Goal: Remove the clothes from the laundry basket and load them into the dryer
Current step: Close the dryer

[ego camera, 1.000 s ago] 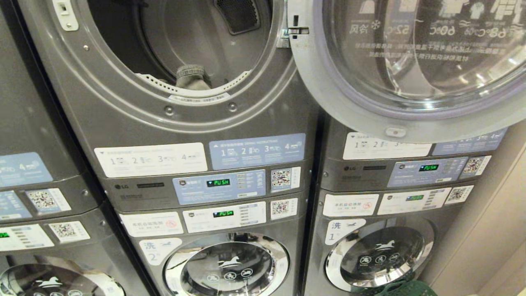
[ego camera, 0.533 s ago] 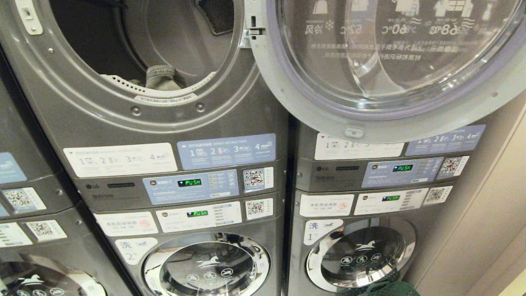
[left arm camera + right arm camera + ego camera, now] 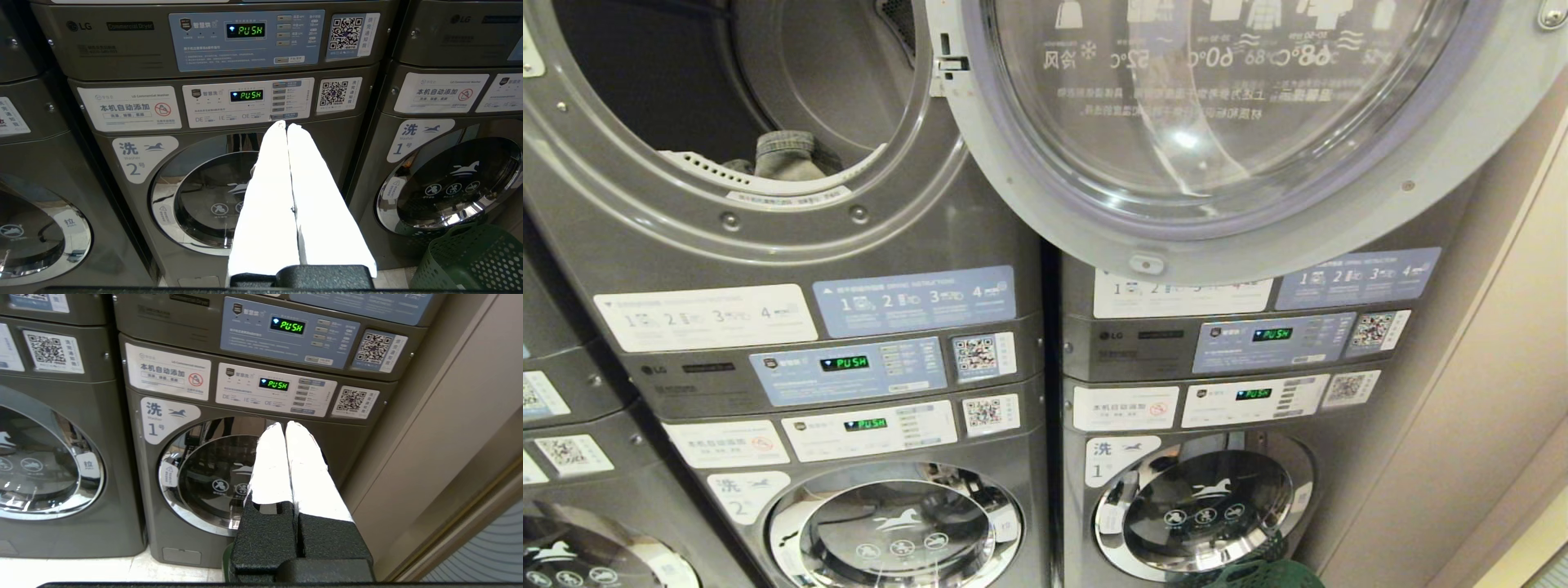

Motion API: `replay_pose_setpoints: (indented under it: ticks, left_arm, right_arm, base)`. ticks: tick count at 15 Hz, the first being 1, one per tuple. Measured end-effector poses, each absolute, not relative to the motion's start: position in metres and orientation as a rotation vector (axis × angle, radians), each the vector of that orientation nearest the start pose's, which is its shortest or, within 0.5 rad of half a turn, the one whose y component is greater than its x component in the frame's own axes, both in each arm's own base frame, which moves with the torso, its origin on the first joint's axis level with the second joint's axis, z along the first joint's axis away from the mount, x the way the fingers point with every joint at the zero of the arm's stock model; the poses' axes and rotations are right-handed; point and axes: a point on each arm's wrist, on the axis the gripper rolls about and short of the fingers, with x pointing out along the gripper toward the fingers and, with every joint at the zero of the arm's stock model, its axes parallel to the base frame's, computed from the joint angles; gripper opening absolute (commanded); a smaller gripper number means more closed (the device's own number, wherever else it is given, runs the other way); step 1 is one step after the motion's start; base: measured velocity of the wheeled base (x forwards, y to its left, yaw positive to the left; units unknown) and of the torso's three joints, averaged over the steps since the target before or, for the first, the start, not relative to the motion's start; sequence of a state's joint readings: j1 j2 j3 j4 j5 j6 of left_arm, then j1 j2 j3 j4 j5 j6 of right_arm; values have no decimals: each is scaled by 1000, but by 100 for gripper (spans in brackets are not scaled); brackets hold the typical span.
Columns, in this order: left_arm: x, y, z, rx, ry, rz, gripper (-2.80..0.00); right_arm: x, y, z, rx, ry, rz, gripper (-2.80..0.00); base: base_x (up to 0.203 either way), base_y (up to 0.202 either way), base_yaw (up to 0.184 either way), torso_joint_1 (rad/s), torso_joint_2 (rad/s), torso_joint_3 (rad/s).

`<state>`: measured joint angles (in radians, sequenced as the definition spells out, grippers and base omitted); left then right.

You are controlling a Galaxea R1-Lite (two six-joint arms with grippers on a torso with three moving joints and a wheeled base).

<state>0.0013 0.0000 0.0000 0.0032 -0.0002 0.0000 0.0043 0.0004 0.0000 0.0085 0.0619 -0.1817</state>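
Observation:
The dryer (image 3: 768,237) at the upper left of the head view stands open, its round glass door (image 3: 1217,122) swung out to the right. A grey garment (image 3: 784,155) lies at the front lip of the drum. The green mesh laundry basket (image 3: 1250,574) sits on the floor before washer 1; its contents do not show. It also shows in the left wrist view as the basket (image 3: 470,261). My left gripper (image 3: 286,124) is shut and empty, pointing at washer 2. My right gripper (image 3: 284,424) is shut and empty, pointing at washer 1. Neither arm is in the head view.
Stacked grey machines fill the view, with washer 2 (image 3: 894,531) and washer 1 (image 3: 1201,510) below the control panels. A beige wall (image 3: 1462,408) closes off the right side. The open door overhangs the right-hand stack.
The whole head view has slid left, so the camera has swung to the right. More of the beige wall shows. The machines and the garment have stayed put.

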Motion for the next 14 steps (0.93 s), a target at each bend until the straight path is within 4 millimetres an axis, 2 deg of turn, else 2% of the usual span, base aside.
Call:
replay_pose_setpoints:
  ticks: [4,7,9,11,14]
  left_arm:
    - [-23,0,75,0,2,1,-280]
    - [-23,0,75,0,3,1,-280]
    - [-23,0,75,0,3,0,-280]
    - [-23,0,75,0,4,2,-280]
    - [-23,0,75,0,3,1,-280]
  right_arm:
    - [-23,1,75,-175,3,67,-280]
    - [-24,1,80,-89,-7,56,-280]
    - [-28,1,102,-24,-49,51,-280]
    - [-25,1,135,51,-46,39,-280]
    - [8,-1,197,207,-16,-44,-280]
  base:
    - [0,0,0,0,0,0]
    - [0,0,0,0,0,0]
    - [0,0,0,0,0,0]
    - [0,0,0,0,0,0]
    - [0,0,0,0,0,0]
